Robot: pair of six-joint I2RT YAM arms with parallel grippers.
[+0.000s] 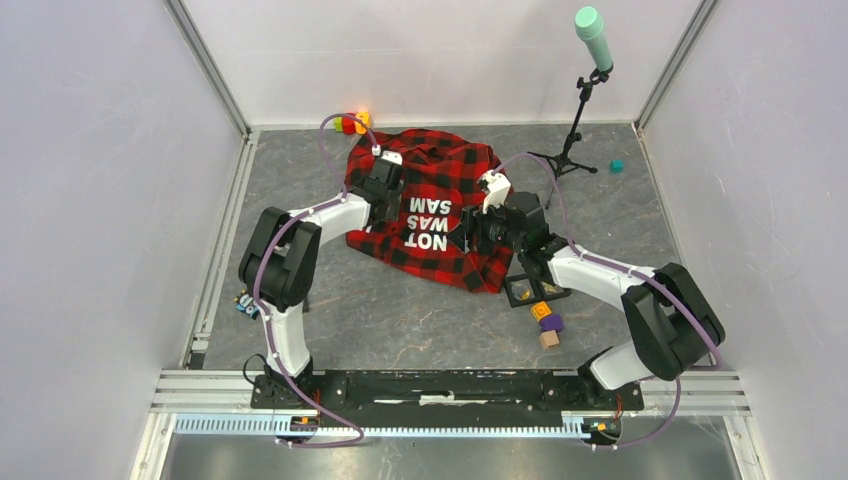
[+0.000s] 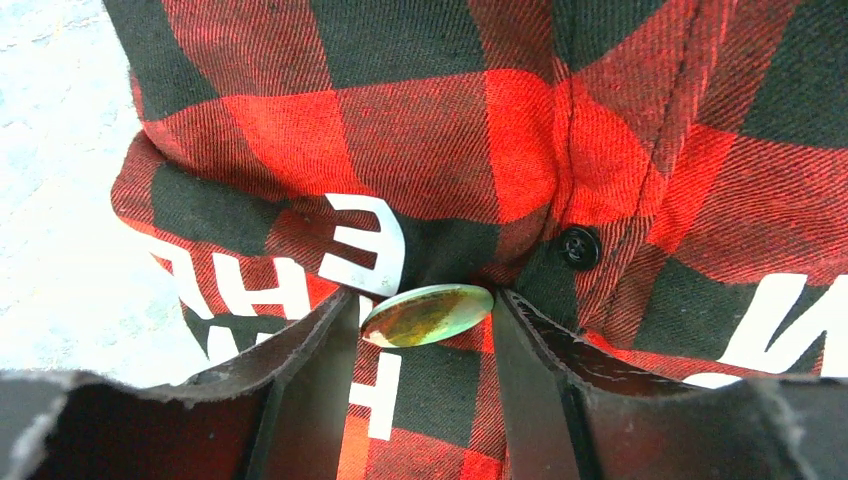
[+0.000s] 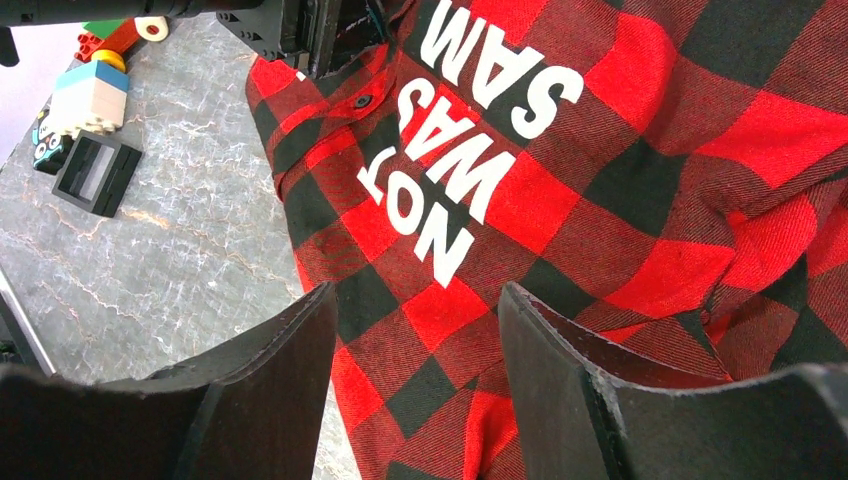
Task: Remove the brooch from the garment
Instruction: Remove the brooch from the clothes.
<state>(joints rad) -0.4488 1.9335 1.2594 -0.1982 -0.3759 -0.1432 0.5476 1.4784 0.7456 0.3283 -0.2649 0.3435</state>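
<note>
Sitting between left hand [image 2: 423, 302] fingers [image 2: 318, 352], brooch [image 2: 428, 315] long axis crosswise.

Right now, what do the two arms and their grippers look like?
The left arm and right arm have white links and bulky black joints, each trailing a purple cable. The left gripper and right gripper are black, with flat, rough-edged fingers.
</note>
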